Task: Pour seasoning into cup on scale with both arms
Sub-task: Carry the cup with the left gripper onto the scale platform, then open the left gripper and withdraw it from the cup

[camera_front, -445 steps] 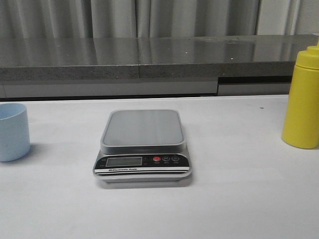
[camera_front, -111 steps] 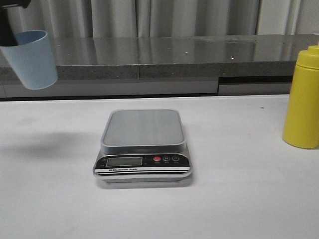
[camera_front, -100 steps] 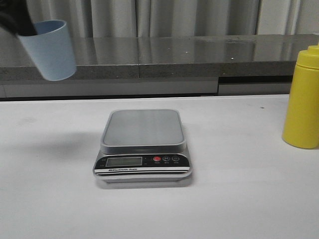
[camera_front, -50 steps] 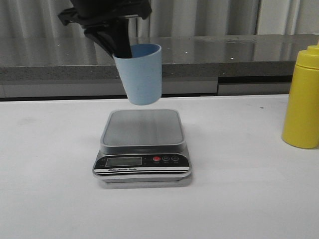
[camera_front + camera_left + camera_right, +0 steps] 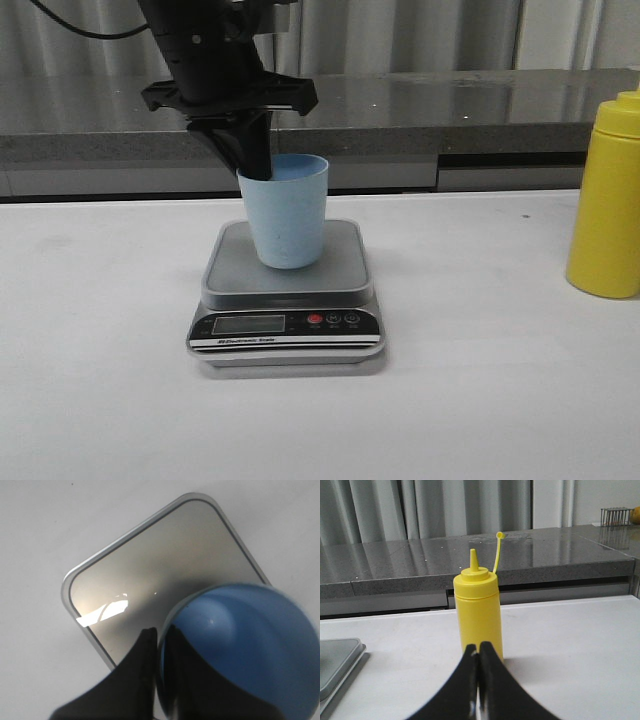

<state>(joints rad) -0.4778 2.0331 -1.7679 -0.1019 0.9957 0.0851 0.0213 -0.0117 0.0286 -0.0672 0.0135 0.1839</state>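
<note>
My left gripper (image 5: 252,160) is shut on the rim of the light blue cup (image 5: 288,212), one finger inside and one outside. The cup stands tilted a little on or just above the grey platform of the scale (image 5: 330,262). In the left wrist view the cup (image 5: 250,640) fills the near side, with the fingers (image 5: 145,655) pinching its wall over the scale platform (image 5: 150,575). The yellow seasoning bottle (image 5: 608,200) stands at the table's far right, cap off its nozzle. In the right wrist view it (image 5: 477,615) stands upright straight ahead of my right gripper (image 5: 478,652), which is shut and empty, short of it.
A grey stone counter (image 5: 420,110) with curtains behind runs along the back of the white table (image 5: 480,400). The scale's black panel with its display (image 5: 250,324) faces the front. A wire rack (image 5: 615,516) sits far back on the counter.
My left arm has carried the cup from the far left, raised, rightward over the scale and lowered it onto or just above the platform. The bottle has not moved.
</note>
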